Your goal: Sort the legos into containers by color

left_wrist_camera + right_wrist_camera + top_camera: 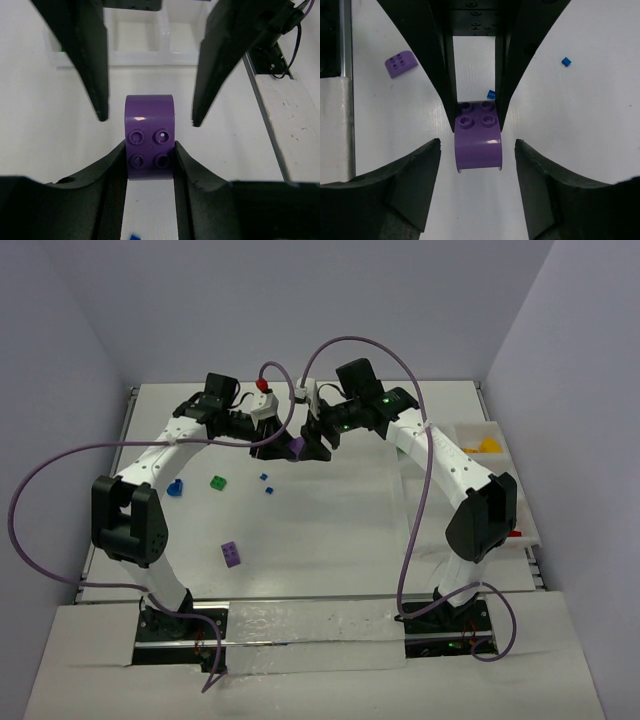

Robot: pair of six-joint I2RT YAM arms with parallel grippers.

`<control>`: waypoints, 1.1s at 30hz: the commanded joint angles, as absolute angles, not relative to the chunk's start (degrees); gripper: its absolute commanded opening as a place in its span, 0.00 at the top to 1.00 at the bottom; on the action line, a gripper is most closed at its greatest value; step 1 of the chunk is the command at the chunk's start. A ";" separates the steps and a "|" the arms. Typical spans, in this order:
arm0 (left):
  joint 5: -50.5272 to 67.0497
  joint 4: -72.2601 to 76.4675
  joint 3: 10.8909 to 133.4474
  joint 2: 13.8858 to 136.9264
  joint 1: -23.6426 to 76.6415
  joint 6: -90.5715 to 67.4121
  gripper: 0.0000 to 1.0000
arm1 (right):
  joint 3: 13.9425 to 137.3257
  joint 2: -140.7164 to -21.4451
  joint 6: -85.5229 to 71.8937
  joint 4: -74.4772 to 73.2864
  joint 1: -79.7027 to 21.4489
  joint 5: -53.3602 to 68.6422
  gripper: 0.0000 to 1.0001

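Left wrist view: the left hand [150, 150] is clamped on the studded end of a glossy purple brick [150, 117], its matte black fingers pressing both sides and four round studs facing the camera. The brick's far end is smoothly rounded. Either side of that end stand the right hand's [477, 145] tapering black fingers, spread wide and clear of the plastic. Below lies the smooth white desk [45, 130]; beyond, the white tray [135, 47] with low-walled square compartments.
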State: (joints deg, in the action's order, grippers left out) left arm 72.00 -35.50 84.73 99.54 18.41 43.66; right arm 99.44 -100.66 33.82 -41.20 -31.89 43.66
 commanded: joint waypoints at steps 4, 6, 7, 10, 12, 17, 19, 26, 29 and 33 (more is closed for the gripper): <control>74.80 -30.41 83.67 95.98 18.72 41.66 0.85 | 101.34 -100.90 33.05 -40.17 -32.34 44.30 0.58; 74.71 -29.36 83.24 95.80 18.72 40.88 0.76 | 101.69 -101.07 33.05 -41.03 -32.34 44.12 0.63; 74.62 -29.36 83.23 95.80 18.72 40.18 0.71 | 101.69 -101.16 33.13 -41.04 -32.34 44.12 0.66; 73.65 -28.29 82.62 95.38 18.63 38.33 0.37 | 102.48 -101.16 33.22 -42.85 -32.34 43.76 0.81; 72.34 -26.64 81.30 94.65 18.28 36.31 0.28 | 101.43 -100.11 33.13 -43.15 -31.99 42.89 0.95; 70.38 -27.79 77.79 91.42 14.32 38.20 0.16 | 95.98 -95.33 32.99 -44.34 -28.88 39.39 1.00; 68.93 -35.04 78.56 90.71 11.98 48.10 0.15 | 92.95 -92.59 33.48 -46.03 -25.99 37.91 1.00; 60.34 -68.42 77.07 90.42 9.41 82.07 0.16 | 81.36 -83.39 39.39 -52.11 -12.96 28.67 1.00; 57.92 -64.59 72.38 88.68 9.48 82.24 0.16 | 78.63 -81.17 39.81 -53.52 -5.51 24.37 1.00; 55.89 -63.31 68.84 87.89 9.49 84.44 0.17 | 77.65 -81.36 40.23 -53.48 0.59 18.58 1.00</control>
State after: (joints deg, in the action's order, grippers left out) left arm 58.47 -60.87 71.15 90.37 9.52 75.55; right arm 78.65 -82.76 38.30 -52.39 -4.38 26.39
